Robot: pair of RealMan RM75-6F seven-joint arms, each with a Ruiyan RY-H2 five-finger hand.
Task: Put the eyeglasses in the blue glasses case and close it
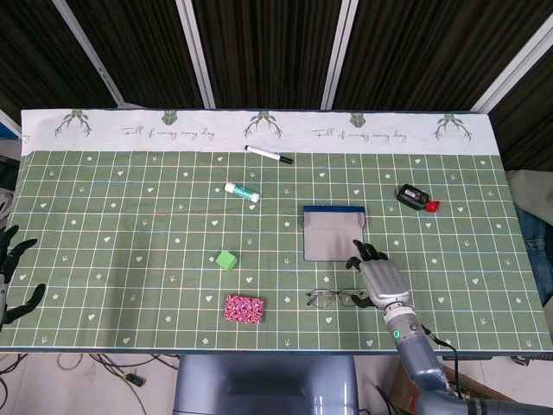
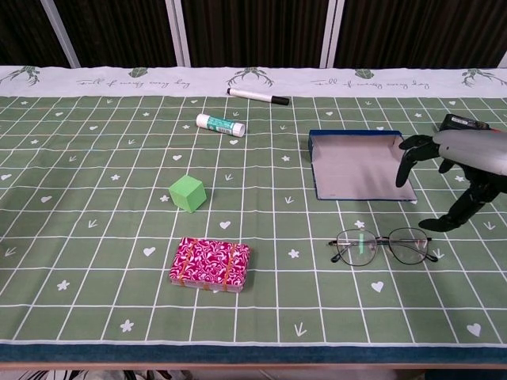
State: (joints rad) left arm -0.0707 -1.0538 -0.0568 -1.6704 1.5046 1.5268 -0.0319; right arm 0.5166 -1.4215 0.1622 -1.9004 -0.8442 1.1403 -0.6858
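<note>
The eyeglasses (image 1: 335,298) (image 2: 383,245) lie flat on the green cloth near the table's front, lenses side by side. Just behind them sits the blue glasses case (image 1: 333,233) (image 2: 360,165), lid folded back, its grey lining showing. My right hand (image 1: 378,276) (image 2: 459,167) hovers open above the right end of the glasses and the case's front right corner, fingers spread and pointing down, holding nothing. My left hand (image 1: 12,274) is at the far left table edge, open, well away from both; the chest view does not show it.
A green cube (image 1: 225,259) (image 2: 188,193) and a pink patterned box (image 1: 244,309) (image 2: 210,264) lie left of the glasses. A glue stick (image 1: 242,193) and black marker (image 1: 269,156) sit farther back. A black and red device (image 1: 416,198) is at the right.
</note>
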